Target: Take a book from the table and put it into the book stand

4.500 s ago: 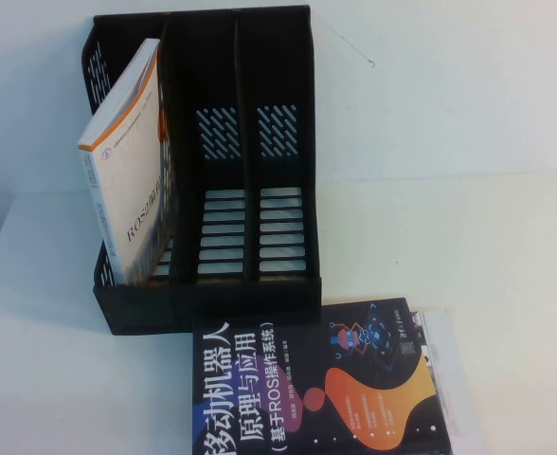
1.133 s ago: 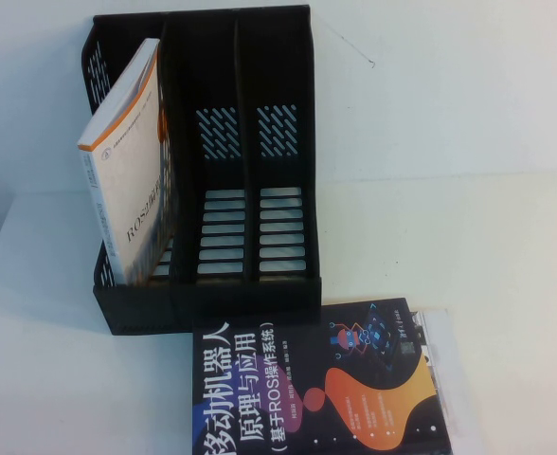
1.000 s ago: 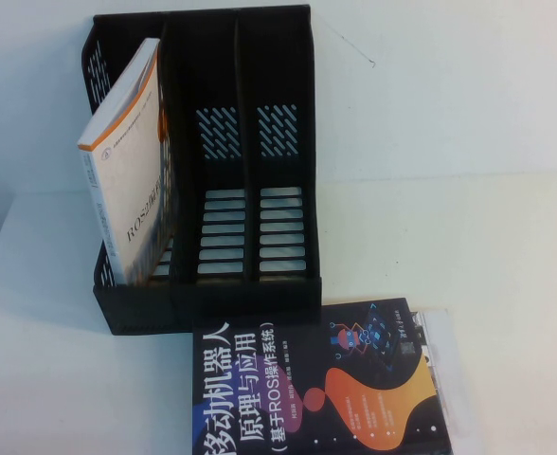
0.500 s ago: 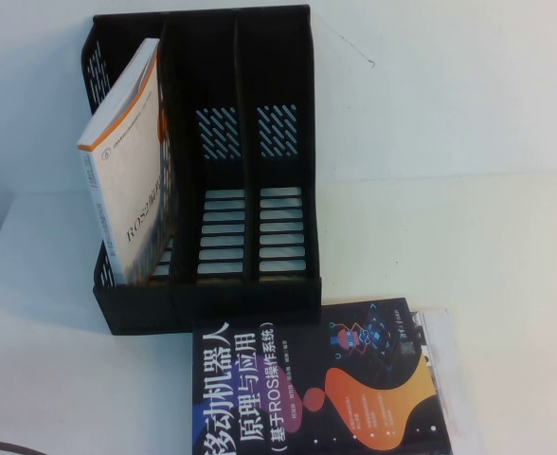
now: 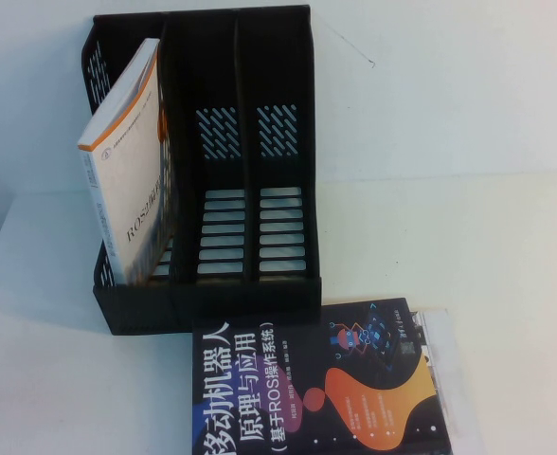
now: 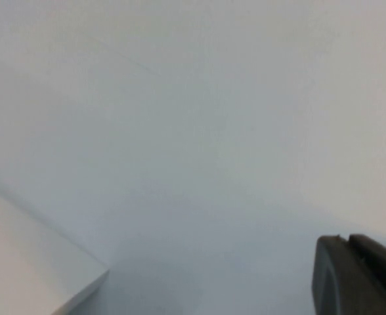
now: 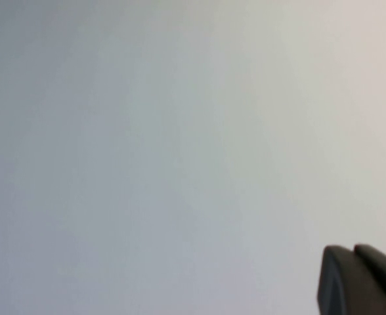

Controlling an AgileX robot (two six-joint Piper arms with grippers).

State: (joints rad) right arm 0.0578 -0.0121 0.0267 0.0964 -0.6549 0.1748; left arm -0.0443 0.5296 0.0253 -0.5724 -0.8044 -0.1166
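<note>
From the high view we see the white table (image 5: pixel 506 284) with a black book stand (image 5: pixel 207 171) standing near its far edge, left of centre. The stand has three compartments. The left one holds one white-and-orange book (image 5: pixel 127 180), upright but leaning, its top tilted toward the left side wall. The middle and right compartments show only their slotted bases.

One dark book (image 5: pixel 321 379) lies flat on the table just in front of the stand, cover up, with white Chinese title, orange and purple blobs and a small robot graphic. Its far edge sits just beside the stand's front lip; its near part runs out of view. A second, white book (image 5: pixel 449 379) peeks out from under its right side. So we count three books in all.

Neither arm appears in the high view. Only the wrist views show them. In the left wrist view we see a dark piece of the left gripper (image 6: pixel 360 275) against a pale surface, with a white table corner (image 6: pixel 35 262). The right wrist view shows a dark piece of the right gripper (image 7: pixel 360 279) against plain pale background. We cannot tell whether either pincer is spread or pressed together.
</note>
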